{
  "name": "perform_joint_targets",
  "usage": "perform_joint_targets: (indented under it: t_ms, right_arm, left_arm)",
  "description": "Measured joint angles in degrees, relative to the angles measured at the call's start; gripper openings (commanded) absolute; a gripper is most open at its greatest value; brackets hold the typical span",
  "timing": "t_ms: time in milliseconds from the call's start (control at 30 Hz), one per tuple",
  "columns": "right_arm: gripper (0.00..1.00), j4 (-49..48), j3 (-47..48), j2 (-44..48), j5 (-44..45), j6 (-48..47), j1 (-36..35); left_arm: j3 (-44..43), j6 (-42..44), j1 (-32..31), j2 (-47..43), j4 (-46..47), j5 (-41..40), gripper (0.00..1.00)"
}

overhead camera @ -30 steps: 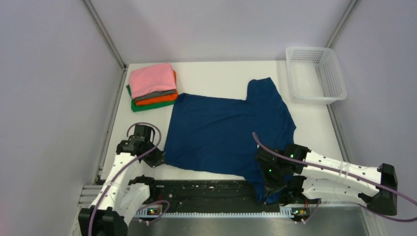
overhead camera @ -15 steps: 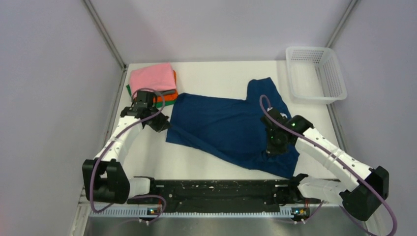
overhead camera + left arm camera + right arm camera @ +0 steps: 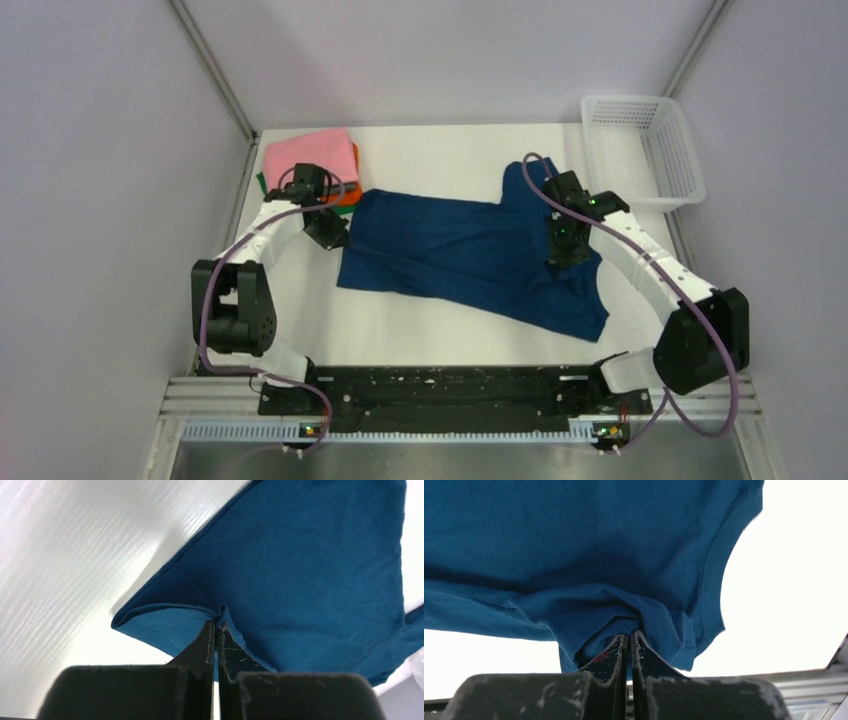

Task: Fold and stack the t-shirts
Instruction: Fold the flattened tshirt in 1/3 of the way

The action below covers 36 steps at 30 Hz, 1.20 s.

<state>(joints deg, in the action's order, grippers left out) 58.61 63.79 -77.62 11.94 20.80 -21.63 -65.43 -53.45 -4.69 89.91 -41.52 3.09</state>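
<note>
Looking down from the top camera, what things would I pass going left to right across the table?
pile of folded shirts → blue t-shirt → white basket

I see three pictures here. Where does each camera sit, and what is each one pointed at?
Top external: fixed above and behind the robot, looking down on the table, navy t-shirt, folded stack and basket; the left arm and right arm show whole.
Left wrist: on the left arm, looking along the left fingers, shut on a shirt edge.
Right wrist: on the right arm, looking along the right fingers, shut on bunched shirt cloth.
Shared: all three show the navy t-shirt.
</note>
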Motion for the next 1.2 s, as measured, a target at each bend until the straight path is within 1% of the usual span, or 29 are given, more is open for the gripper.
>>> perform_joint_targets:
  t_ms: [100,133,167,200,267,300,333,367,467,500,533,600,633,700,800,867,933,1000,1067,1200]
  right_arm:
    - [0.00,-2.80,2.49,-4.15,-0.96,-4.28,2.84]
    - [0.00,-3.43,3.21,-5.27,-1.14,-5.33,3.52]
    - [0.09,-4.00,4.24,-6.73,-1.16,-6.47,4.20]
    - [0.12,-4.55,5.42,-8.35,-1.07,-7.58,4.74]
    - [0.12,-5.75,7.96,-11.78,-0.26,-9.11,5.40]
    - [0.19,-6.21,9.33,-13.49,0.57,-9.81,5.55]
    - [0.35,-6.73,10.71,-15.08,1.73,-10.25,5.57]
    - [0.46,-7.69,12.33,-16.79,3.52,-10.40,5.60]
    - [0.56,-10.12,14.91,-18.60,7.58,-9.70,5.73]
    - [0.63,-10.84,15.34,-18.60,8.24,-9.14,5.81]
    - [0.71,-11.63,15.45,-18.18,8.50,-8.87,5.88]
    - [0.93,-14.10,13.64,-15.91,7.30,-7.76,6.05]
    - [0.98,-15.69,11.17,-13.53,5.90,-7.26,6.08]
    - [0.99,-18.82,4.52,-7.45,1.20,-5.60,6.12]
    - [0.99,-24.44,-6.62,1.97,-9.16,-2.58,6.16]
    - [0.99,-28.98,-12.92,5.01,-16.59,0.02,6.10]
    - [0.99,-32.50,-16.17,3.78,-20.94,1.88,6.05]
    - [0.99,-34.80,-17.57,0.74,-23.04,3.28,6.01]
    - [0.99,-36.59,-17.94,-1.62,-22.99,4.26,6.01]
    - [0.99,-37.27,-18.03,-4.35,-18.73,6.38,6.01]
  left_arm:
    - [-1.16,0.09,0.00,2.71,-0.04,-1.14,0.00]
    - [-1.40,0.11,0.00,3.58,0.00,-1.79,0.07]
    - [-1.46,0.09,0.00,4.22,0.00,-2.32,0.18]
    - [-1.51,0.20,0.02,4.92,-0.02,-2.80,0.27]
    - [-1.79,0.70,0.07,6.10,-0.07,-3.21,0.39]
    - [-2.12,1.01,0.07,6.56,-0.07,-3.32,0.46]
    - [-2.56,1.33,0.07,6.93,-0.11,-3.43,0.53]
    - [-3.28,1.49,0.11,7.21,-0.24,-3.54,0.60]
    - [-5.81,2.73,0.11,7.15,-0.81,-3.69,0.74]
    - [-6.34,3.13,0.11,7.02,-0.76,-3.76,0.86]
    - [-6.60,3.48,0.11,6.58,-0.74,-3.78,0.89]
    - [-6.05,4.52,0.09,4.76,-1.22,-3.76,0.90]
    - [-5.25,5.05,0.07,3.32,-1.42,-3.52,0.90]
    - [-2.71,6.01,-0.20,0.15,-1.11,-2.16,0.91]
    - [2.56,7.82,-1.27,-4.61,0.00,1.27,0.92]
    - [5.11,8.74,-2.84,-5.68,0.79,3.37,0.92]
    - [6.62,9.57,-4.44,-5.11,1.62,5.16,0.92]
    - [7.52,10.14,-5.57,-3.82,2.86,6.82,0.92]
    - [8.33,10.45,-6.01,-1.99,4.68,8.11,0.92]
    - [9.64,10.80,-5.92,1.79,6.86,7.76,0.92]
